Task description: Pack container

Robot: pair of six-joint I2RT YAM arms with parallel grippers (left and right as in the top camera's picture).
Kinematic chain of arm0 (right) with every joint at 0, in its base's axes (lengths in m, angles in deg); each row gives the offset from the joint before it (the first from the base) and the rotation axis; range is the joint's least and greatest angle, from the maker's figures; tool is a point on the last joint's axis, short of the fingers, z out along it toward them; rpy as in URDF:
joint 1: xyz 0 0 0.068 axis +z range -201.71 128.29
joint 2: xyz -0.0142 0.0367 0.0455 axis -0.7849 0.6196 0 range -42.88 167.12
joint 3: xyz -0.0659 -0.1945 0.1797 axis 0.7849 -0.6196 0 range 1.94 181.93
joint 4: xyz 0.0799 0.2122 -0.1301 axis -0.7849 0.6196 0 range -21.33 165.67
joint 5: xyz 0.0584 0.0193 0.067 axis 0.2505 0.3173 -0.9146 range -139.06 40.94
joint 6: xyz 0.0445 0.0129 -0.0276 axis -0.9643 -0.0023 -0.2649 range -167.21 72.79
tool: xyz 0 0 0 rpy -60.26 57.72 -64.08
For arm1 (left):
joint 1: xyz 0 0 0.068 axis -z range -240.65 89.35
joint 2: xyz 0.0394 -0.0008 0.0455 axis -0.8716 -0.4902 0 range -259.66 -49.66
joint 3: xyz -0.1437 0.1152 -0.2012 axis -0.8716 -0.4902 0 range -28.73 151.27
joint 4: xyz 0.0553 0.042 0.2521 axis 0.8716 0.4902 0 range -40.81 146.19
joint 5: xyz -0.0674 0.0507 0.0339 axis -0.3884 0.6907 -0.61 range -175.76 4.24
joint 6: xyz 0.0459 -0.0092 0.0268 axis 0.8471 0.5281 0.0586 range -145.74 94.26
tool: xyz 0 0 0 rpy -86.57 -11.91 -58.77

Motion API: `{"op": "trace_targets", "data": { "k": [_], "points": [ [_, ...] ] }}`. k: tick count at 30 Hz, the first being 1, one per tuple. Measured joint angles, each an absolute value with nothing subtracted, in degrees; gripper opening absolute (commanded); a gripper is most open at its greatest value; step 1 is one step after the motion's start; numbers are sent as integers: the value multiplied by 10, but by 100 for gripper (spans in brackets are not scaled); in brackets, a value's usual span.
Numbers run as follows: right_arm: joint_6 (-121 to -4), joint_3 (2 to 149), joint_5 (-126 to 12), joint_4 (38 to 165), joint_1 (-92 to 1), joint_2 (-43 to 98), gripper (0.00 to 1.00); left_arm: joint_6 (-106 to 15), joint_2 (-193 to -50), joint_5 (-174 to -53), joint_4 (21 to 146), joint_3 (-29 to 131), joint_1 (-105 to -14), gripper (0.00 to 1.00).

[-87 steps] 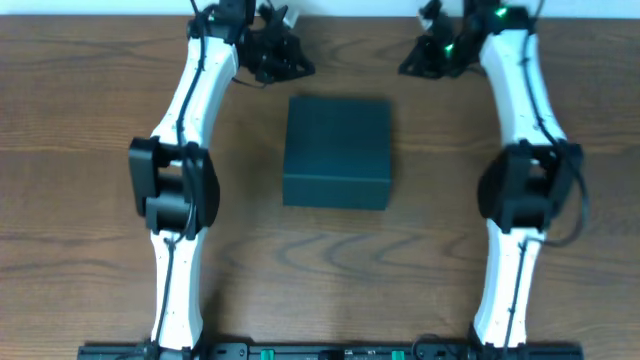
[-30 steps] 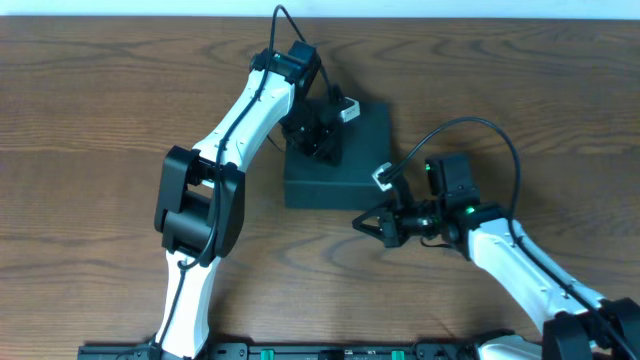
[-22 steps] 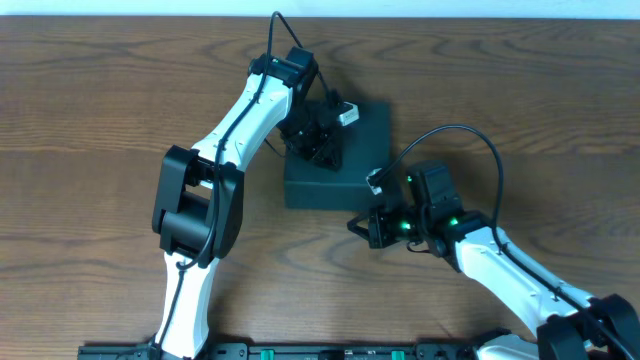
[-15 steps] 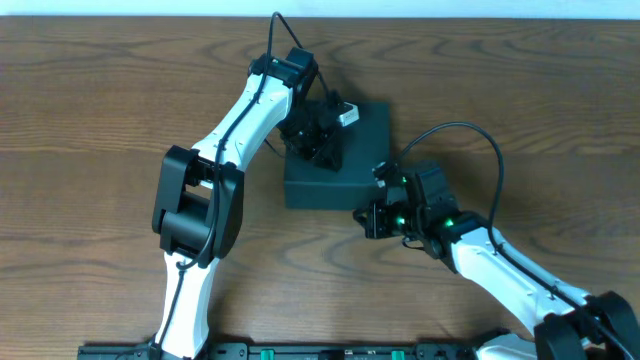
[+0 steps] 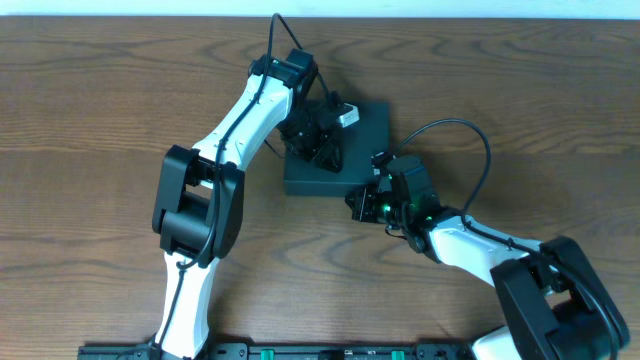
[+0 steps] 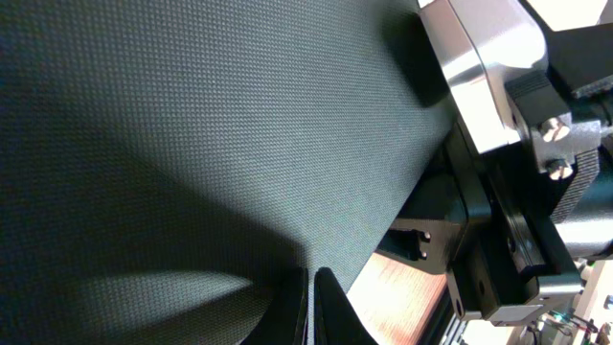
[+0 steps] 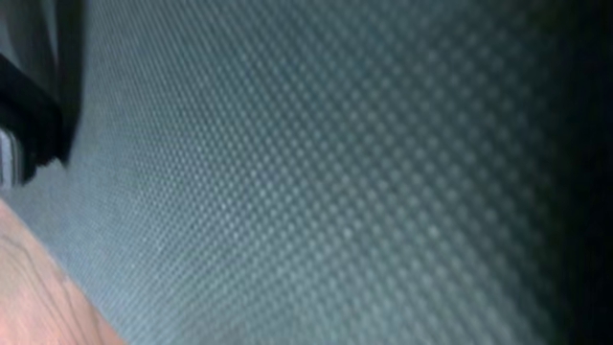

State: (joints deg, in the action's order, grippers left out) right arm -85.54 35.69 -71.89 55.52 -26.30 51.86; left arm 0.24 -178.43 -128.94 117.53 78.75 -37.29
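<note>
From above, the container point(image 5: 367, 140) sits mid-bench point(image 5: 100, 120), lid down. My left end effector point(image 5: 320, 145) rests on its top, I judge to pin the box. My right end effector point(image 5: 365, 205) noses against the front right edge, probably pressing the lid shut.

My left wrist view is mostly the container's woven top point(image 6: 192, 125). My left end effector point(image 6: 311, 307) has its fingers drawn narrow, almost together, holding nothing. Metal hardware point(image 6: 498, 240) beyond the box edge looks like my right arm.

My right wrist sees the container's top and part of my left end effector, very close, above a sliver of bench point(image 7: 38, 307). I cannot tell my right end effector's opening. Packing is nearly done.
</note>
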Motion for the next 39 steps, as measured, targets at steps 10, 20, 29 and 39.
{"op": "trace_targets", "data": {
  "k": [10, 20, 29, 39],
  "points": [
    [-869, 353, -785, 535, -280, 517, 2, 2, -1784, -1299, 1203, 786, -373, 6],
    [-801, 363, -832, 624, -314, 372, 2, -44, -1588, -1197, 1143, 789, -402, 6],
    [-699, 469, -720, 732, -433, 281, 2, -121, -1429, -1099, 1100, 799, -544, 6],
    [-642, 494, -639, 753, -515, 281, 31, -160, -1426, -1031, 1122, 799, -620, 37]
  ]
}}
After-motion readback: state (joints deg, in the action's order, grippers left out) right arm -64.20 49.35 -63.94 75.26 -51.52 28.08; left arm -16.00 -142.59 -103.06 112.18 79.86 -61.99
